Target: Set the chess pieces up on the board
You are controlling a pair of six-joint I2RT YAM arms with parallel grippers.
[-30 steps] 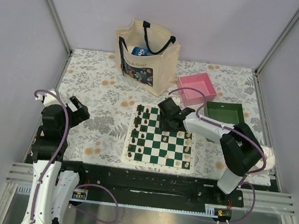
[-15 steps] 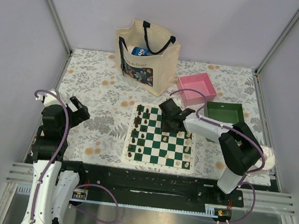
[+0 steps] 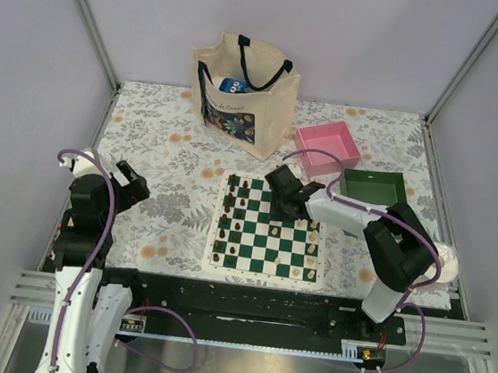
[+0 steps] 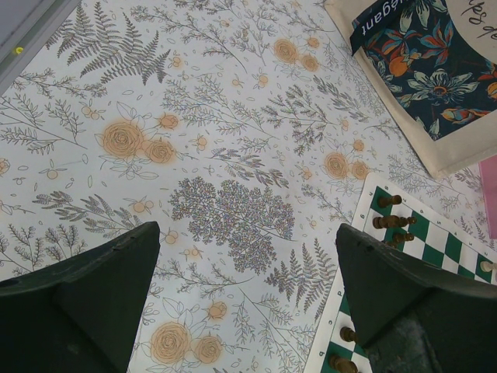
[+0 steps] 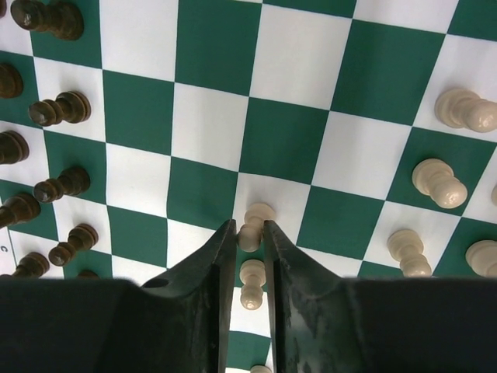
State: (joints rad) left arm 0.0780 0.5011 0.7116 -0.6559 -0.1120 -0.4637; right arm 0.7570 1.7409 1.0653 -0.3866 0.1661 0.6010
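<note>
— Floral cloth covers the whole tabletop from above, yes? Where does the board sit?

— The board lies by the near edge, a little right of the middle. Dark pieces stand along its left side and cream pieces along its right. A tote bag stands at the far edge. A pink tray and a green tray lie toward the far right corner.

— And the arms?

— The right gripper hangs over the far part of the board. The left gripper is near the left edge, well apart from the board.

— What does the left wrist camera give?

— The left gripper is spread wide with nothing between its fingers, only cloth beneath. One corner of the board shows at the right with a few dark pieces, and the tote bag is beyond it.

— And the right wrist camera?

— The right gripper is low over the board, its jaws drawn almost together so only a narrow slot is left. A cream pawn sits right at the tips, and a second cream pawn shows through the slot. Whether the pads actually press the first pawn, I cannot tell. Dark pieces line the left of this view and cream pieces the right.
</note>
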